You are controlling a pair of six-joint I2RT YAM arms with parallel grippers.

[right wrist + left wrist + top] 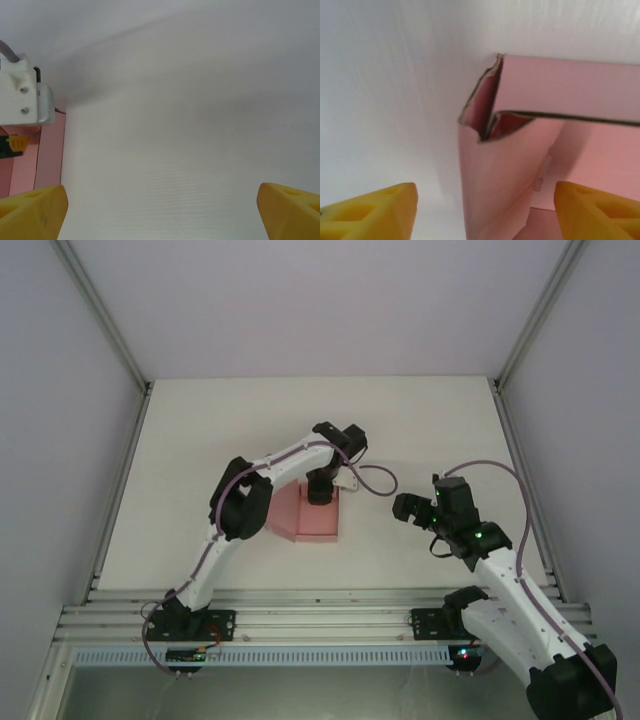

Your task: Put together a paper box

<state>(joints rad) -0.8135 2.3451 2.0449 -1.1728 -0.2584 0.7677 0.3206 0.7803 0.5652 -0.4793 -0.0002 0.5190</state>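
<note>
1. The table [430, 430] is a plain, matte, off-white board. In the wrist views it reads as smooth white with soft grey shadows across it.
2. Pale grey panels [320, 300] close the table in at the back and on both sides. Aluminium posts [105, 315] slant up from the far corners.
3. Along the near edge runs a bed of aluminium rails [320, 615], and both arm bases are bolted to it. A slotted pale strip [300, 655] lies just in front of the rails.
4. The paper box [320, 525] sits on the table a little left of centre, about midway in depth. It is pink and partly folded. In the left wrist view, one wall of the box [580, 85] stands up and meets a side panel at a corner with a raw, slightly ragged card edge. In the right wrist view, a pink strip of it [50, 150] shows at the left edge.
5. The left gripper [320, 495] points down over the far part of the box. Its yellow fingers [370, 212] are spread wide, one over bare table and the other over the pink inside, with the side wall between them. Neither visibly touches the card, so it holds nothing.
6. The right gripper [405, 508] hangs to the right of the box and apart from it. Its yellow fingers [287, 207] are spread as wide as they go, with bare white table between them.
7. A purple cable [375, 480] loops off the left wrist above the table.
</note>
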